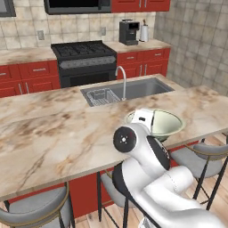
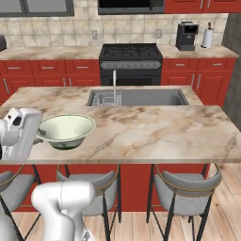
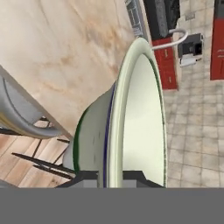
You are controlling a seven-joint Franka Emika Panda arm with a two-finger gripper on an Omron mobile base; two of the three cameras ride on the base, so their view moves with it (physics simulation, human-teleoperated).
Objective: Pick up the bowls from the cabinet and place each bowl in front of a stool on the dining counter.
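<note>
The wide flared cream bowl (image 1: 168, 122) with its dark green base hangs level at the front edge of the dining counter (image 1: 53, 133). My gripper (image 1: 149, 121) is shut on its near rim. From the right base view the bowl (image 2: 66, 128) sits just right of my gripper (image 2: 38, 136), low over the marble top (image 2: 155, 127); I cannot tell whether the base touches. In the hand view the rim (image 3: 140, 113) runs up from between my gripper (image 3: 109, 177). A grey stool (image 2: 92, 182) stands right below the bowl, and another stool (image 2: 186, 188) is to its right.
A sink (image 2: 141, 97) with a tall faucet (image 2: 114, 84) and a dish rack (image 1: 101, 95) is set into the counter's far side. Behind stand the stove (image 1: 82, 58), red drawer units (image 2: 47, 70), a coffee machine (image 2: 186, 36) and a paper towel roll (image 2: 207, 37). More stools (image 1: 202, 156) line the near side.
</note>
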